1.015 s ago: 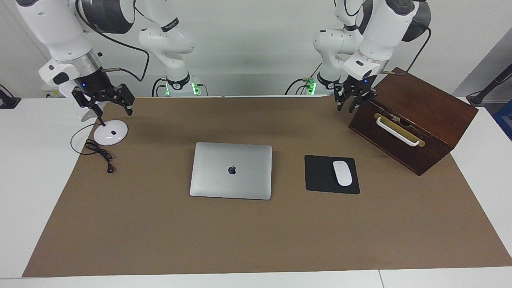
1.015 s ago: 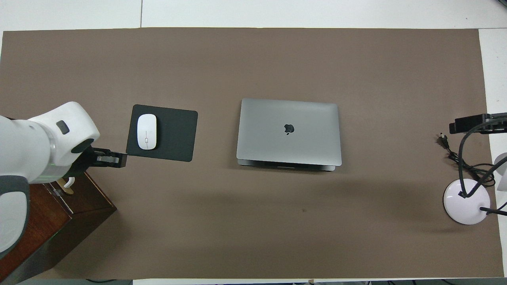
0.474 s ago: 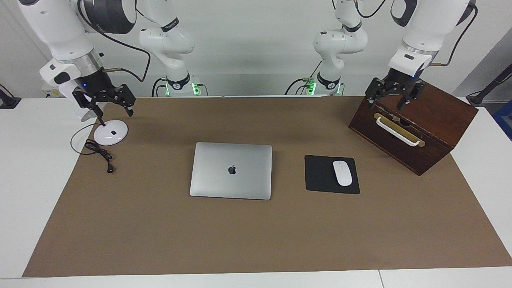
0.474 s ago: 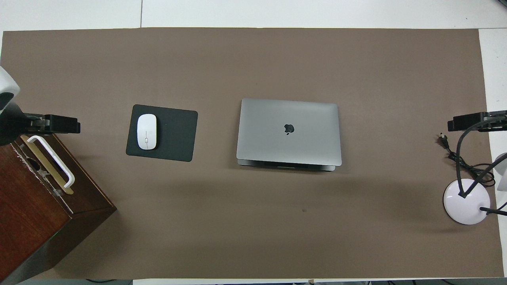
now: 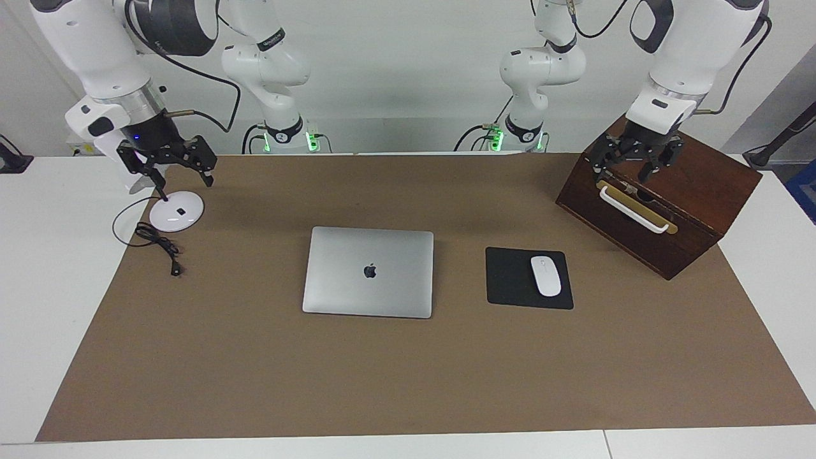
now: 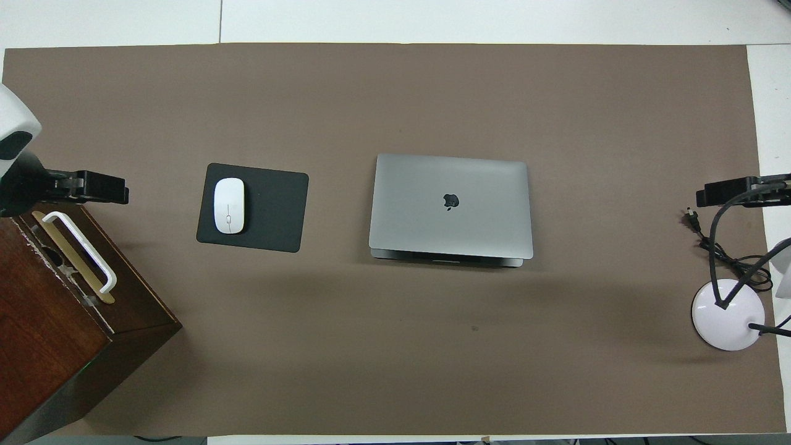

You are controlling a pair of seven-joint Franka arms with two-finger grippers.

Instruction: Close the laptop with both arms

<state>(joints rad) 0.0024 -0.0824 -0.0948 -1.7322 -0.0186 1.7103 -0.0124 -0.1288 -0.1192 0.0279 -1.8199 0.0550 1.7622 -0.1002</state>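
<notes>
The silver-grey laptop (image 5: 368,272) (image 6: 450,205) lies in the middle of the brown mat with its lid down and the dark logo facing up. Neither of the arms touches it. My left gripper (image 5: 630,169) (image 6: 93,188) hangs open over the top of the wooden box, above its white handle, holding nothing. My right gripper (image 5: 168,171) (image 6: 738,191) hangs open over the white lamp base at the right arm's end of the table, also holding nothing.
A dark wooden box (image 5: 676,204) (image 6: 55,334) with a white handle (image 5: 634,210) stands at the left arm's end. A black mouse pad (image 5: 510,280) with a white mouse (image 5: 546,275) lies beside the laptop. A white lamp base (image 5: 176,211) and black cord (image 5: 159,245) sit under the right gripper.
My left gripper has swung from beside the box's corner to over the box top and its fingers have spread open. The right gripper and laptop have hardly moved.
</notes>
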